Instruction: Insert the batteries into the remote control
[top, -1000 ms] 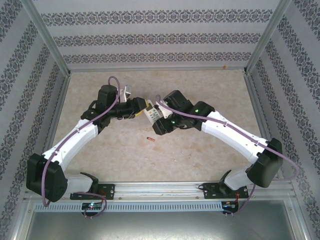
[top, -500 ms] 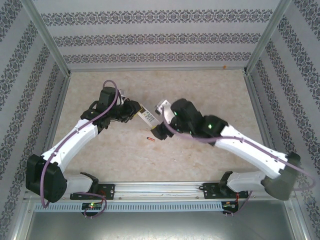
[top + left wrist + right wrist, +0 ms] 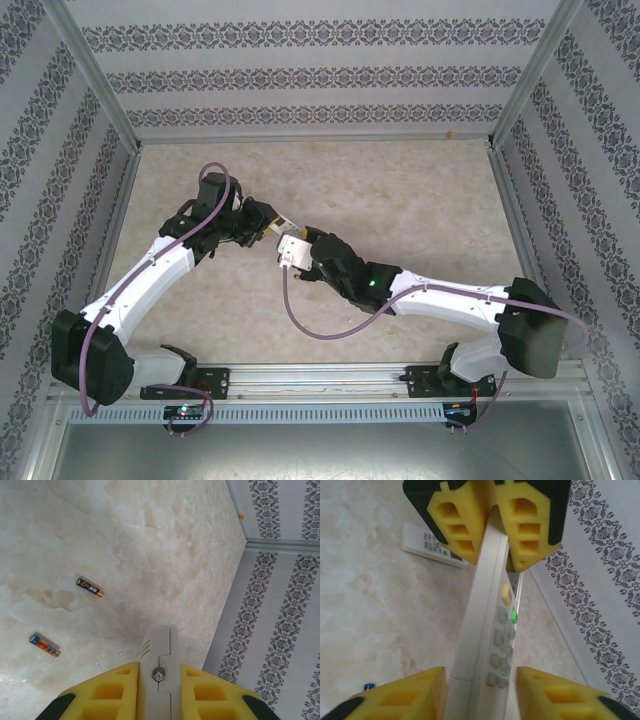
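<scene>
A white remote control [image 3: 487, 625] hangs above the table, its grey, yellow and green buttons facing right in the right wrist view. My left gripper [image 3: 161, 680] is shut on one end of it, the yellow pads [image 3: 117, 690] pressing both sides. This gripper appears again at the top of the right wrist view [image 3: 495, 515]. My right gripper [image 3: 480, 692] is open and straddles the remote's other end, with a gap at its right pad [image 3: 560, 695]. Two batteries lie on the table: a dark one with an orange end [image 3: 90, 587] and a blue-red one [image 3: 45, 645]. In the top view both grippers [image 3: 262, 218] [image 3: 297, 250] meet at the remote [image 3: 283, 232].
A second white remote [image 3: 432, 545] lies flat on the marbled table [image 3: 400, 190] behind the held one. Patterned walls [image 3: 320, 75] enclose the table on three sides. The right arm's purple cable [image 3: 300, 320] loops over the table's near middle.
My right arm has swung left and turned, bringing its open jaws round the free end of the remote. The left gripper has kept its hold and moved a little down and to the left.
</scene>
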You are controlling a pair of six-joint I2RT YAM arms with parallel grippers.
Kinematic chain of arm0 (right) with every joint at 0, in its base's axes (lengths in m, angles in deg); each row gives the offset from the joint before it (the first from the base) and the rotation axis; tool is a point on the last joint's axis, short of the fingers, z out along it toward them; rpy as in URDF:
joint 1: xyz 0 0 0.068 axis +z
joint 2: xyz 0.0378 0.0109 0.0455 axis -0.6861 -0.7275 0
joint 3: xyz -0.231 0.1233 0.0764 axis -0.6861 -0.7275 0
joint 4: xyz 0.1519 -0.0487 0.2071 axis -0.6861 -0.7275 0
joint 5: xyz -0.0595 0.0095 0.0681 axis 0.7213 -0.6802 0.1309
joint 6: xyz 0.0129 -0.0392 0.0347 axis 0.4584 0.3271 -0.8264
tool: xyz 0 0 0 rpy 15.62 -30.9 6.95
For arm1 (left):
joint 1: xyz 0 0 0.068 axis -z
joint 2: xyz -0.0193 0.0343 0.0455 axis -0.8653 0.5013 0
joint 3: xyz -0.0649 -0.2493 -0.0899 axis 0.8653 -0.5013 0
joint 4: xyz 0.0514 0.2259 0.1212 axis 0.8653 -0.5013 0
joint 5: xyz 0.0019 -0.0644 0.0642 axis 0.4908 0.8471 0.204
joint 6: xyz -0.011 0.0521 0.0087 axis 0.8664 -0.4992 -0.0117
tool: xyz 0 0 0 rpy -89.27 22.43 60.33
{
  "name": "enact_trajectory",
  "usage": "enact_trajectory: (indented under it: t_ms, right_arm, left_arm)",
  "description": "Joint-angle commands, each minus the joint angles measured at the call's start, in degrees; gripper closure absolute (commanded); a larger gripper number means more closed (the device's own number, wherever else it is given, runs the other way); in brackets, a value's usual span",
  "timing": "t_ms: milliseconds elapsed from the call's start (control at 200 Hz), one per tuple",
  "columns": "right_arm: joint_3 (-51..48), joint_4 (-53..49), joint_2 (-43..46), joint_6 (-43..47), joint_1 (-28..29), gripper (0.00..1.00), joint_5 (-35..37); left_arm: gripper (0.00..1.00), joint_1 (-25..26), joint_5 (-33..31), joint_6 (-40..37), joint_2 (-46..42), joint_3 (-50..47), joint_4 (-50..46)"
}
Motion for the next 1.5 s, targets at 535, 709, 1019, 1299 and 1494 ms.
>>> enact_trajectory:
  t_ms: [535, 709, 1019, 1299, 1494]
  right_arm:
    - [2.04, -7.71, 16.65, -59.53, -17.85, 0.90, -41.47]
    - [7.07, 2.97, 15.43, -78.36, -23.60, 0.89, -59.45]
    - [10.50, 10.78, 10.01, -86.00, -23.59, 0.87, -63.86]
    - [12.27, 14.07, 4.91, -90.13, -23.23, 0.84, -64.30]
    - [12.27, 12.80, 3.96, -91.17, -23.36, 0.70, -62.17]
  left_arm:
    - [0.14, -2.59, -5.82, -20.72, -14.71, -0.66, 11.73]
    - [0.10, -5.29, 19.90, -17.80, -8.83, 1.26, 28.78]
    - [0.29, -5.22, 28.53, 1.01, -3.23, -5.43, 60.12]
    - [0.57, -5.15, 29.61, 7.23, -2.43, -8.34, 73.16]
    - [0.78, -5.13, 27.34, 13.08, -0.53, -11.97, 83.60]
